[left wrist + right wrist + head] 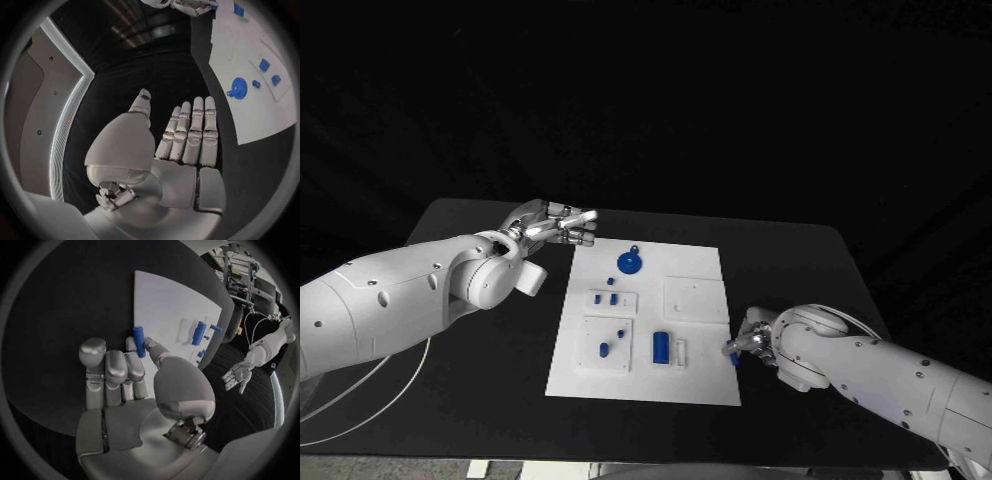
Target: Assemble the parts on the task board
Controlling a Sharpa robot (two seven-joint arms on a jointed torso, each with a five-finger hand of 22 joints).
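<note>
Nearest the camera, the right hand (759, 342) is pinching a small blue peg (138, 341) between thumb and finger at the right edge of the task board (697, 392), its other fingers curled in close together. On the white board, which is lying mid-counter (473, 400), a round blue part (630, 263) is sitting near the far end, small blue pieces (606, 298) are standing in a raised block, and a blue cylinder (661, 346) is lying beside a white bar. Beyond the board's far left corner, the left hand (557, 224) is hovering above the counter with fingers extended side by side, holding nothing.

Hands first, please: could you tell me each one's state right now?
Left hand: open, fingers straight, holding nothing.
Right hand: pinching a small blue cylindrical part.
</note>
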